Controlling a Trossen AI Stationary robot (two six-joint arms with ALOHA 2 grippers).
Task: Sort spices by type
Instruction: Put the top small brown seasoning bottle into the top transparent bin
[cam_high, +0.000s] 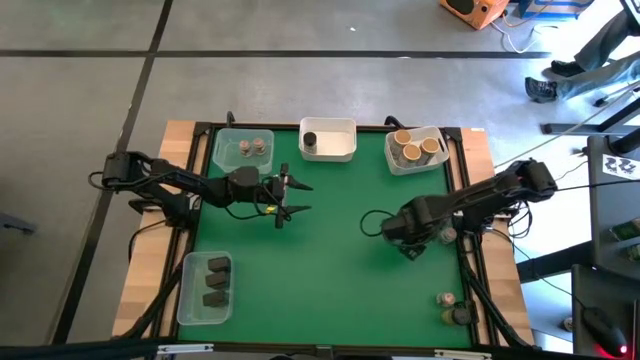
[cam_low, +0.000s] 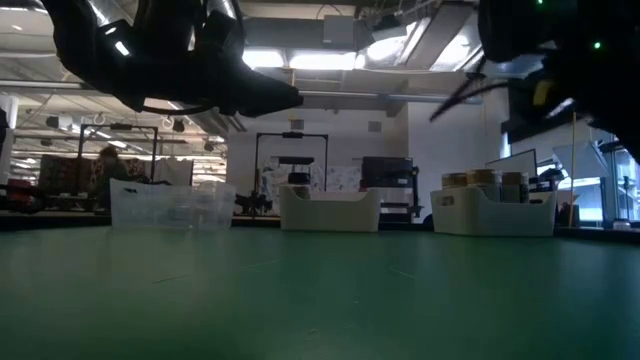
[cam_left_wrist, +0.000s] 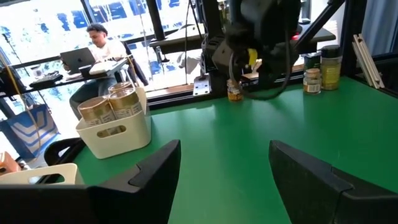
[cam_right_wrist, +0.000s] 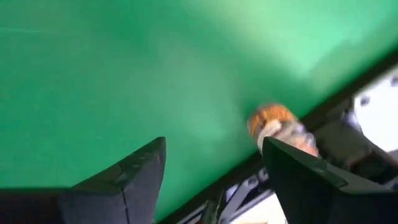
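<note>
The open, empty right end effector (cam_high: 426, 235) hovers near the worktop's right edge, where a small orange-lidded spice jar (cam_right_wrist: 271, 121) stands upright, just beside it.

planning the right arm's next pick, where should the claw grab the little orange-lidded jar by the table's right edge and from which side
The orange-lidded jar stands alone near the table's black edge rail, in front of the open right claw. Probably best to grip its round body just under the lid, coming from above or from the green-mat side, since the rail crowds its outer side. One finger on each side of the cylinder should suit.
</note>
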